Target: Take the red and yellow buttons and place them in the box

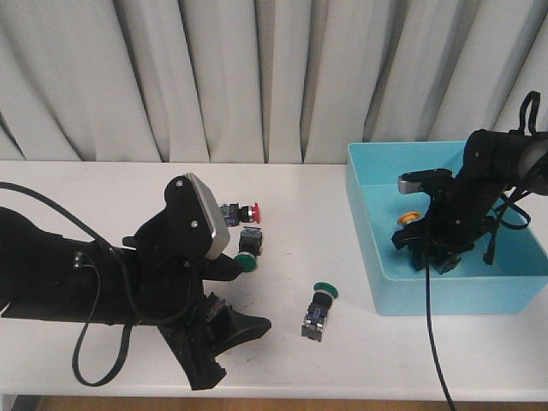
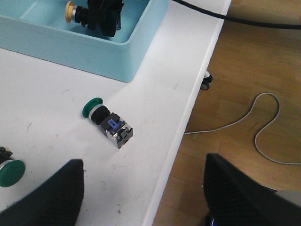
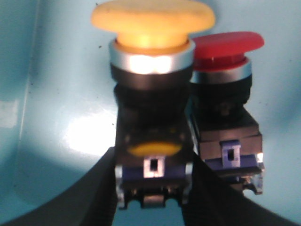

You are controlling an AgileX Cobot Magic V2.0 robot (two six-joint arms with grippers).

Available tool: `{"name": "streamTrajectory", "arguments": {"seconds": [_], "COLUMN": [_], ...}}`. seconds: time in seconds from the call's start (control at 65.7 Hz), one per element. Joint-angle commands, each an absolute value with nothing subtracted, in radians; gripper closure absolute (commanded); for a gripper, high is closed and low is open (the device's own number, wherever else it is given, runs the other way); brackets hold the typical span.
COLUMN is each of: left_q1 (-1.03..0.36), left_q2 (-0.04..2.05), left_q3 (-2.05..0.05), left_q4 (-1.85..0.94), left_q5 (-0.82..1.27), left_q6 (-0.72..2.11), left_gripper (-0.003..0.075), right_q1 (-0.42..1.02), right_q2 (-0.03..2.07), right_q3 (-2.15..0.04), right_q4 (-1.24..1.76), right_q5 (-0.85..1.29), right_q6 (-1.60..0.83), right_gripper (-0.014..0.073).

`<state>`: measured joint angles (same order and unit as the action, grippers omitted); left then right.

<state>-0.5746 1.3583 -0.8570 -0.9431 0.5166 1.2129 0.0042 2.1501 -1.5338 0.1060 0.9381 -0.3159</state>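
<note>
My right gripper [image 1: 425, 250] is down inside the turquoise box [image 1: 445, 295], shut on the black body of a yellow button [image 3: 153, 70]; its cap shows in the front view [image 1: 408, 217]. A red button [image 3: 225, 108] lies right beside it on the box floor [image 3: 56, 94]. Another red button [image 1: 242, 211] lies on the white table beyond my left arm. My left gripper [image 1: 224, 347] is open and empty over the table's front edge [image 2: 141, 197].
Two green-capped switches lie on the table, one [image 1: 247, 257] beside my left arm and one [image 1: 318, 310] left of the box, also in the left wrist view [image 2: 108, 123]. The table's front edge [image 2: 188, 141] drops to a wooden floor with a cable.
</note>
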Motion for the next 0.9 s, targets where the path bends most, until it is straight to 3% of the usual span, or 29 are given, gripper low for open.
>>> {"name": "streamTrajectory", "arguments": {"seconds": [0.0,0.137,0.517,0.883], "left_q1": [-0.577,-0.577,-0.577,-0.577], "left_q2": [1.326,1.326,1.326,1.326], "left_q3": [-0.889,-0.889,-0.889,-0.889], "left_q4": [-0.973,-0.973,-0.973,-0.973], "left_q5": [0.504,0.504,0.503,0.486], "left_q6": [1.203,1.203,1.203,1.204], "left_gripper": [0.0207,0.0207,0.0207,0.0207], "right_q1": [0.004,0.004,0.004,0.005], "right_q2": [2.094,2.092,1.860,1.322], "right_q3": [-1.563,-1.586,-1.617,-1.153], "right_q4": [0.114,0.114,0.116,0.127], "right_q5": [0.933,0.942,1.051,0.808], "right_q6": [-0.315,-0.305,-0.238,-0.256], "right_gripper": [0.0245,0.0197,0.0239,0.0291]}}
